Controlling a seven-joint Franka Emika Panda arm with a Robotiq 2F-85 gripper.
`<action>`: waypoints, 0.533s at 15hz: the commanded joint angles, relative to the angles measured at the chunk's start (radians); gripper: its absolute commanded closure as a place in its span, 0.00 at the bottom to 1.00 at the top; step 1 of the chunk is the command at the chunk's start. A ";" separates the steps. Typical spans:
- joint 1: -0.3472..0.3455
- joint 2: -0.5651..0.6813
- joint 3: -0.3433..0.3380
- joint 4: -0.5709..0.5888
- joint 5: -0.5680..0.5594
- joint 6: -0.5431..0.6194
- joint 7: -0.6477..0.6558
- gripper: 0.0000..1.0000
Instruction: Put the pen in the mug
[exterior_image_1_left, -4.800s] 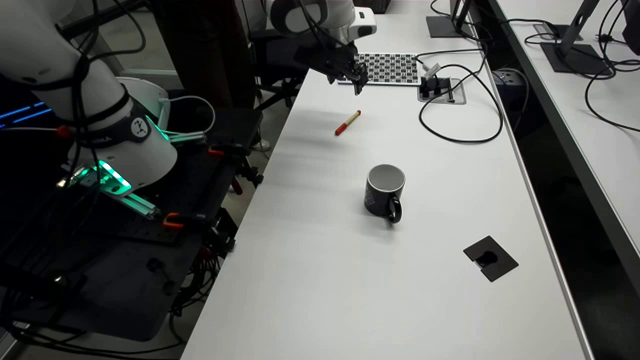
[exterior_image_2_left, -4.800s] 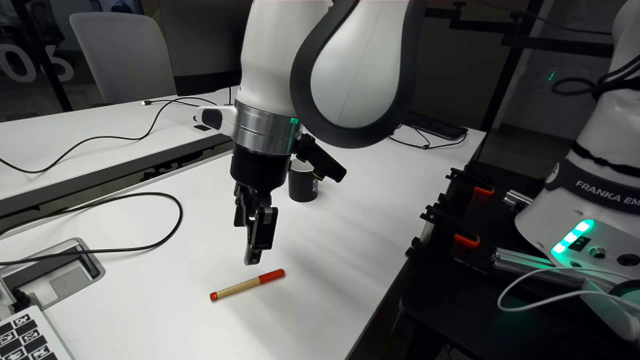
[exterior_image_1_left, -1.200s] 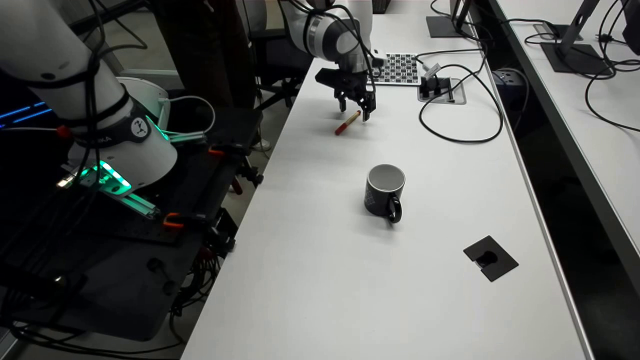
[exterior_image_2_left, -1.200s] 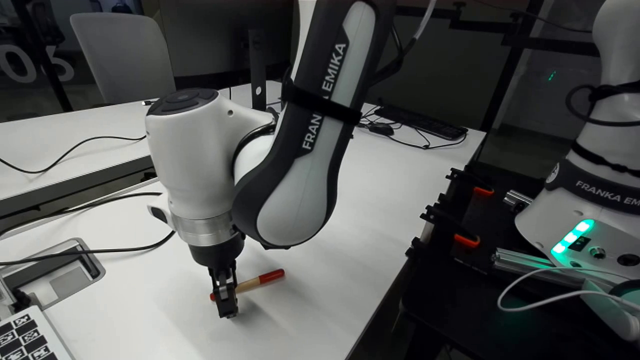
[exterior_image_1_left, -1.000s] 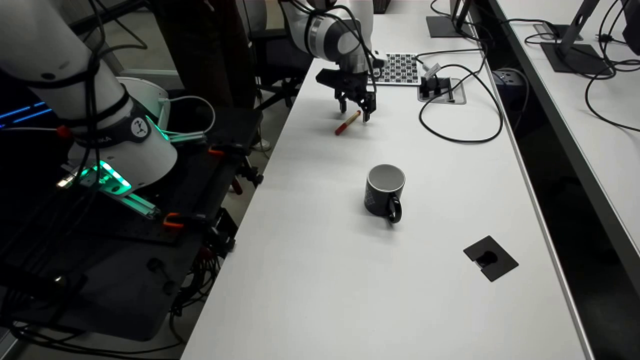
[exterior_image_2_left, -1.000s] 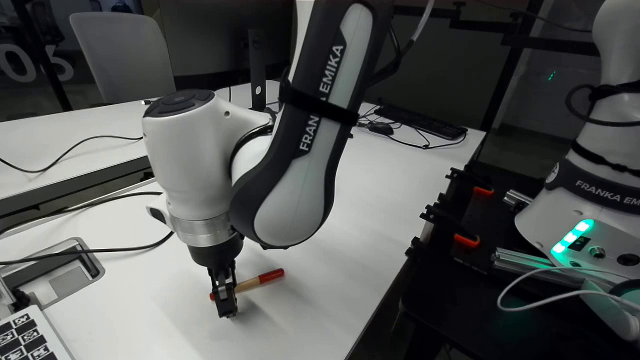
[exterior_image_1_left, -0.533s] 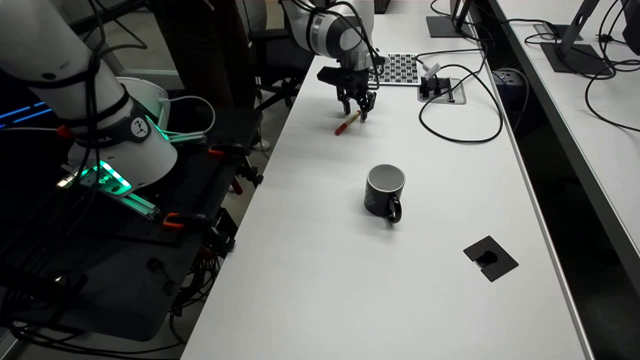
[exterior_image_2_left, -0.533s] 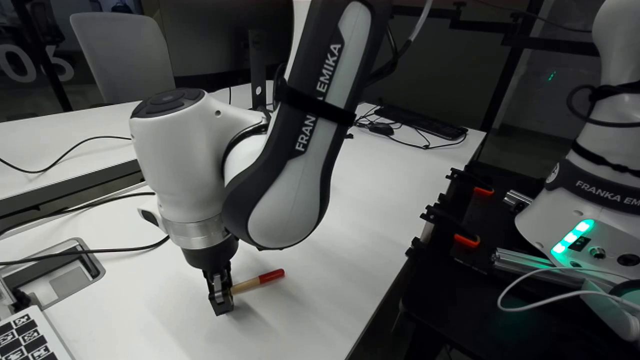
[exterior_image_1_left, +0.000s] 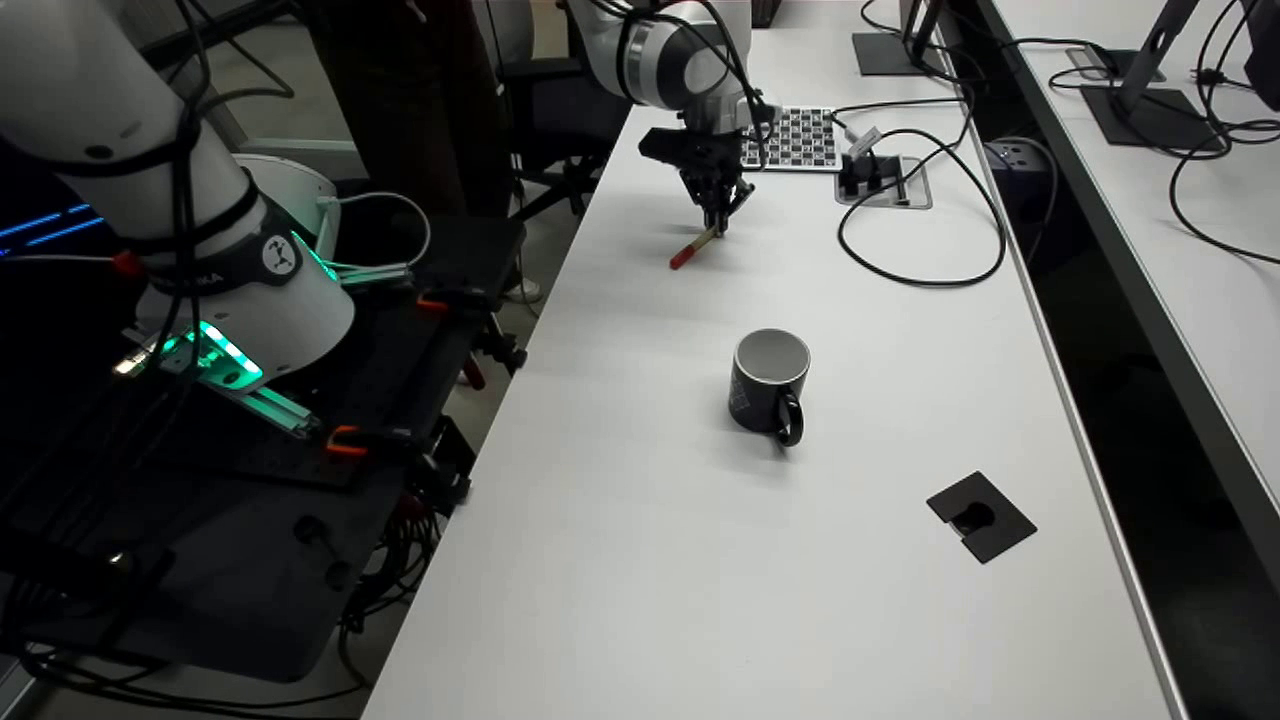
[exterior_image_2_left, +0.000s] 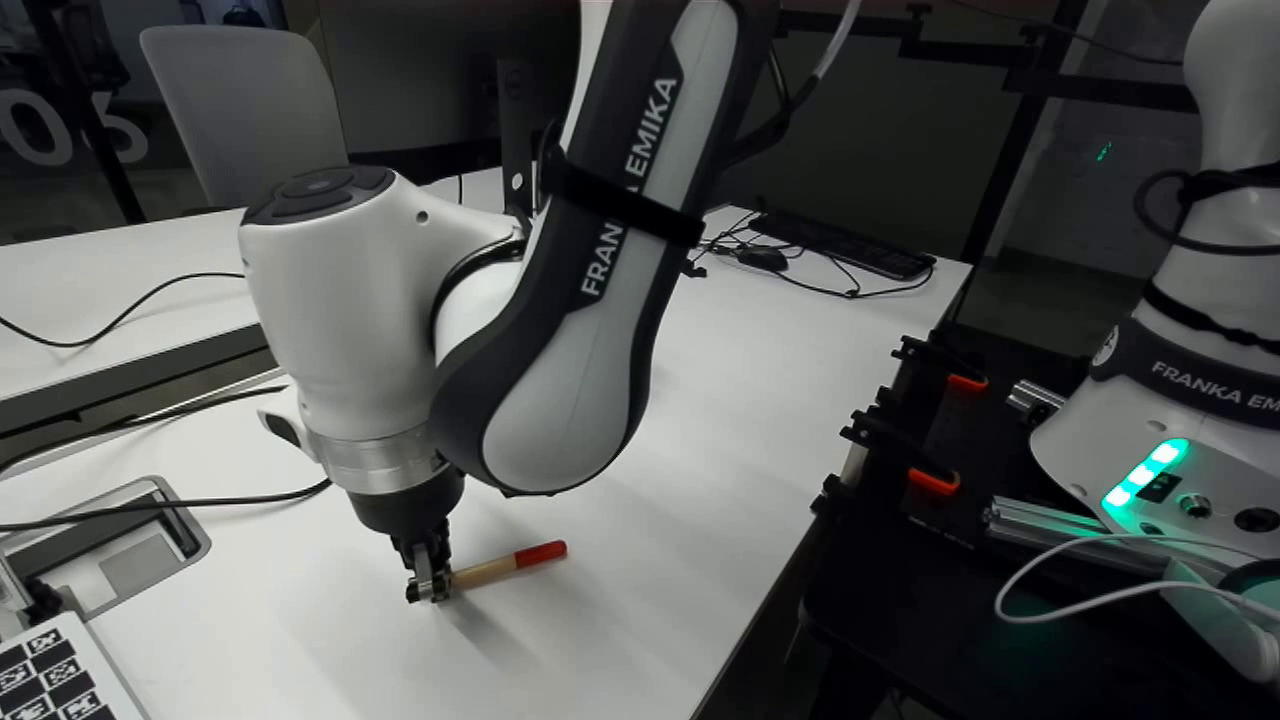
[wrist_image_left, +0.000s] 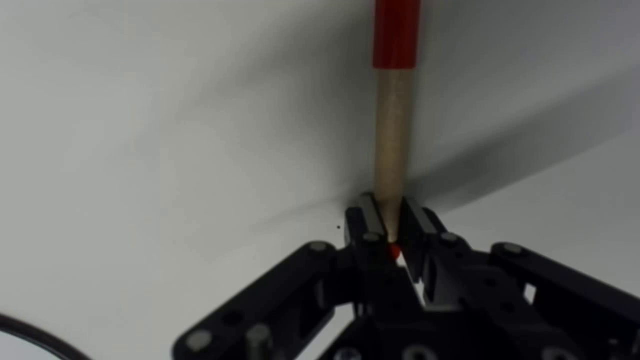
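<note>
A pen with a long red cap, a beige body and a small red tip lies on the white table; in the wrist view the pen (wrist_image_left: 395, 115) runs up from between the fingers. My gripper (wrist_image_left: 388, 212) is shut on its beige end, a finger pressed on each side. In both exterior views the gripper (exterior_image_1_left: 716, 226) points down at the table, with the capped part of the pen (exterior_image_2_left: 515, 563) sticking out from it. The mug (exterior_image_1_left: 768, 390), dark outside and grey inside, stands upright with its handle towards the camera. The arm hides the mug in the facing exterior view.
Behind the gripper lie a white keyboard-like panel (exterior_image_1_left: 795, 138) with a black pattern and a table socket box (exterior_image_1_left: 900, 185). A black cable (exterior_image_1_left: 925, 284) loops beside them. Past the mug lies a flat black square plate (exterior_image_1_left: 985, 520). Black clamps (exterior_image_2_left: 905, 430) line the robot-side table edge.
A second ago the jaws stood open astride the pen's end. They have closed on it, and the gripper has shifted slightly. The pen has barely moved; the mug stands as before.
</note>
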 joint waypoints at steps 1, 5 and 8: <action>0.013 0.020 -0.014 0.022 -0.032 -0.017 0.039 0.96; 0.016 -0.004 -0.021 -0.005 -0.040 0.013 0.056 0.96; 0.019 -0.017 -0.031 -0.023 -0.046 0.037 0.072 0.96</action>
